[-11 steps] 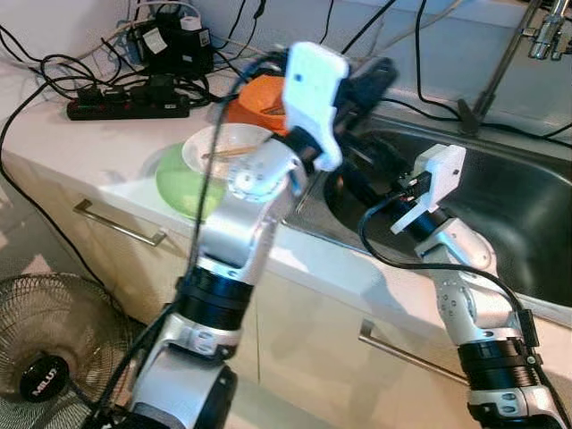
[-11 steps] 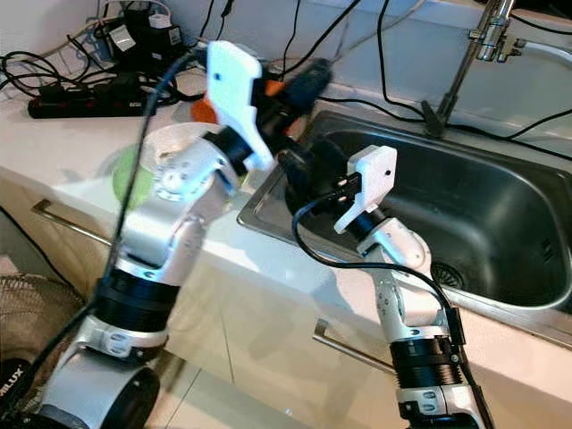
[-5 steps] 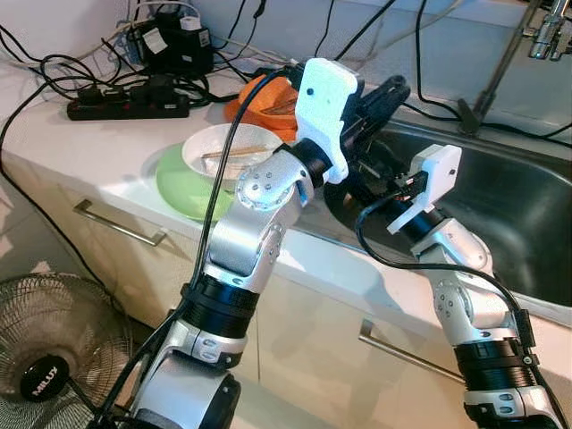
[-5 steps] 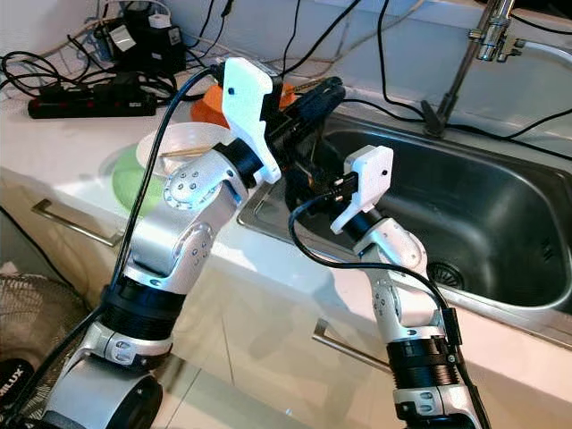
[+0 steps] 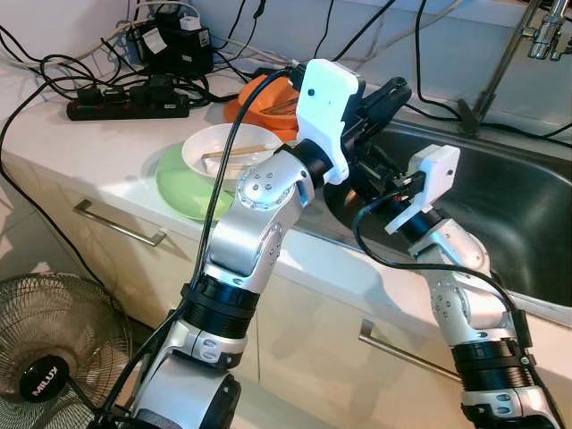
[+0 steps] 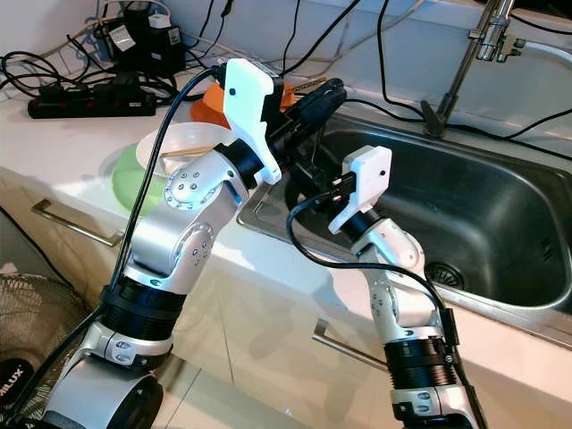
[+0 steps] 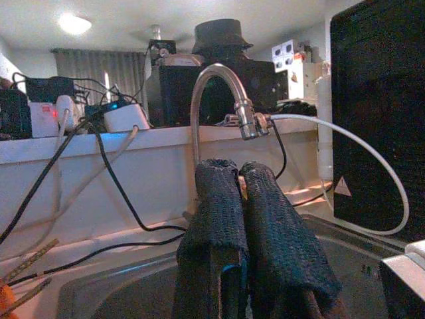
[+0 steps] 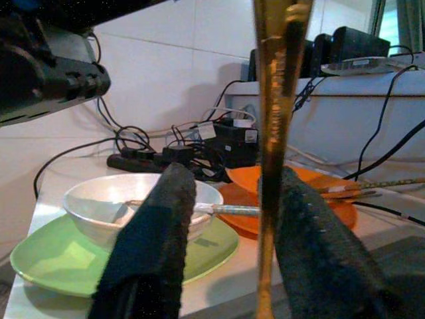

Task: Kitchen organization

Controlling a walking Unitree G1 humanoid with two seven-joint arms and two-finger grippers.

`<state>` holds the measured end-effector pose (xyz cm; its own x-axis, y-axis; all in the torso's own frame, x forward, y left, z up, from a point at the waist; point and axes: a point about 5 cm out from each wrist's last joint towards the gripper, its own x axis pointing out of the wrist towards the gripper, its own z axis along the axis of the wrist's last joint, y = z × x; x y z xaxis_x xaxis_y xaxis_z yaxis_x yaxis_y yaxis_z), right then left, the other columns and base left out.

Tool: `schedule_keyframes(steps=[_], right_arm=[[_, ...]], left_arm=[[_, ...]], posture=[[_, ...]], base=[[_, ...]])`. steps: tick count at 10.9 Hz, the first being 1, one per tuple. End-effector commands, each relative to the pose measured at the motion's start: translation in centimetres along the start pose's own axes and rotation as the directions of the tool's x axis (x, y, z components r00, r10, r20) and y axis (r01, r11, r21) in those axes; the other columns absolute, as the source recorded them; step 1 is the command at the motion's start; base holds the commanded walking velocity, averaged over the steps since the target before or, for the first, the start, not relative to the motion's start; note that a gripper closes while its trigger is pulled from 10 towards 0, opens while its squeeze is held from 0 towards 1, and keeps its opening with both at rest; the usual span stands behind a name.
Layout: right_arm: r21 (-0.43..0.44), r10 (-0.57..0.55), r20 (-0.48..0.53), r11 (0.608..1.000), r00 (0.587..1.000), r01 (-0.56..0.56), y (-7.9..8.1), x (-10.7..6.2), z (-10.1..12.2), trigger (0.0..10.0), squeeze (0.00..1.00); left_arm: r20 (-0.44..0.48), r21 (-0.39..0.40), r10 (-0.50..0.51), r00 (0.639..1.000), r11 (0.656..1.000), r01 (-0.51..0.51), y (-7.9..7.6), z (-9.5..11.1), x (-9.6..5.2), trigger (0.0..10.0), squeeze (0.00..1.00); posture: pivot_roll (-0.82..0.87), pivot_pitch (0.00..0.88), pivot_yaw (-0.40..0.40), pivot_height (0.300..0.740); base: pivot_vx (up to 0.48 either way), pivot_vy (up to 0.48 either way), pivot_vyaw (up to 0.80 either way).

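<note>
My left gripper [image 5: 391, 89] reaches over the sink's back-left corner, its fingers [image 7: 219, 199] pressed shut; a thin tan sliver shows between them. Just below it my right gripper [image 5: 374, 174] points back toward the counter. In the right wrist view its jaws stand open [image 8: 232, 176] and a slim golden utensil handle [image 8: 275, 100] hangs upright in the gap, close to one finger [image 8: 312, 239]. A white bowl [image 5: 228, 147] with a utensil in it sits on a green plate [image 5: 179, 188]. Behind them an orange dish [image 5: 264, 98] holds chopsticks.
The steel sink [image 5: 527, 206] with its faucet [image 5: 523, 36] lies to the right. A black power strip [image 5: 125, 103] and tangled cables crowd the back of the counter. A floor fan [image 5: 54, 357] stands low on the left, beside the drawer fronts.
A second ago my left arm was swinging, blurred; it has since moved only a little and settled above the right gripper. The right gripper has barely shifted.
</note>
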<state>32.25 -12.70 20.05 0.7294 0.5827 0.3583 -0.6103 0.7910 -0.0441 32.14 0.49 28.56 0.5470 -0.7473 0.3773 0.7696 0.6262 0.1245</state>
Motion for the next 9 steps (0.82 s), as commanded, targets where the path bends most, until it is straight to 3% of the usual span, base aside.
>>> schedule_keyframes(steps=[1, 9], right_arm=[[-0.003, -0.001, -0.009, 1.0, 1.0, 0.001, 0.09, 0.12, -0.09, 0.0, 0.0], [0.009, -0.002, -0.01, 1.0, 1.0, 0.002, 0.37, 0.37, -0.42, 0.0, 0.0]], left_arm=[[0.005, -0.016, -0.026, 1.0, 1.0, 0.026, -0.51, 0.1, 0.07, 10.0, 0.0], [0.011, -0.024, -0.038, 0.999, 0.999, 0.039, -0.69, 0.26, 0.05, 10.0, 0.0]], posture=[[0.16, 0.016, 0.004, 0.74], [0.17, 0.012, 0.001, 0.74]], base=[[0.0, 0.0, 0.0], [0.0, 0.0, 0.0]])
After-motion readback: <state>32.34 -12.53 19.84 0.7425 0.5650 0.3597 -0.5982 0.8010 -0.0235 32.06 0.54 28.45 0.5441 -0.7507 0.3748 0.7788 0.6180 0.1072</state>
